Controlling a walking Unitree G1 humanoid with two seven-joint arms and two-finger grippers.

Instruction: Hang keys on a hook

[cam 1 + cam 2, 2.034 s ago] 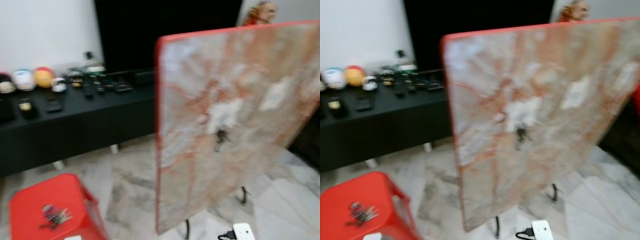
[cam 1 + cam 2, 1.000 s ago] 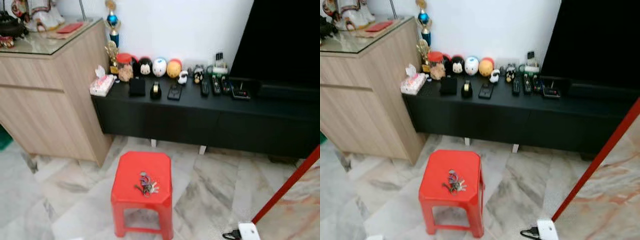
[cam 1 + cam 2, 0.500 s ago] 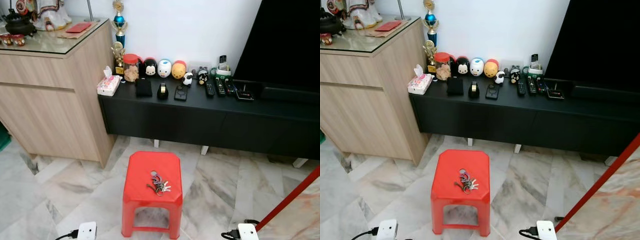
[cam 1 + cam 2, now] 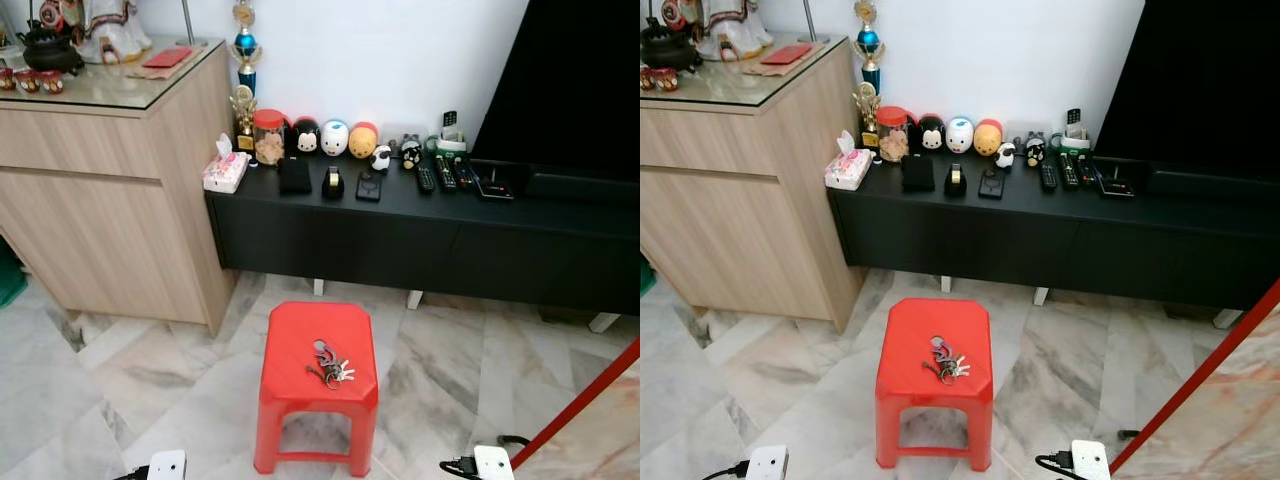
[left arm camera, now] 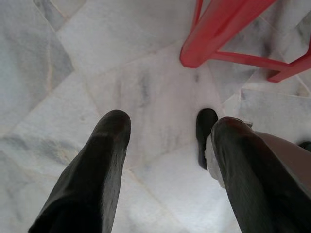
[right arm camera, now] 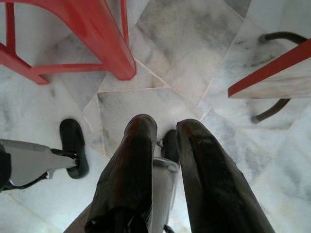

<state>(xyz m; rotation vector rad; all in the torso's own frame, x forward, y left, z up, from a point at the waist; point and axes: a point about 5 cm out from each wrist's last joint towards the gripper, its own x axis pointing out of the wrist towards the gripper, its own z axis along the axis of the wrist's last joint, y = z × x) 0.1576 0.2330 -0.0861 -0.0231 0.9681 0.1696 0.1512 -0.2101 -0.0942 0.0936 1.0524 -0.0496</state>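
Observation:
A bunch of keys (image 4: 330, 365) lies on top of a red plastic stool (image 4: 318, 395) standing on the marble floor in front of me. At the lower right runs the red edge of a marble-patterned board (image 4: 585, 400), leaning. My left gripper (image 5: 170, 128) hangs low over the floor beside a stool leg (image 5: 218, 34), open, nothing between its fingers. My right gripper (image 6: 166, 131) also hangs near the floor, between another stool leg (image 6: 109, 43) and the board's edge (image 6: 272, 70). Its fingers are almost together and hold nothing.
A long black console (image 4: 400, 235) with figurines and remotes stands behind the stool, under a dark TV screen (image 4: 585, 90). A wooden cabinet (image 4: 100, 210) stands at the left. White parts of my own arms with cords show at the bottom of the view.
The camera has swung left, away from the board, and now faces the stool and console. The keys still lie on the stool. In the last half second the view shifted only slightly.

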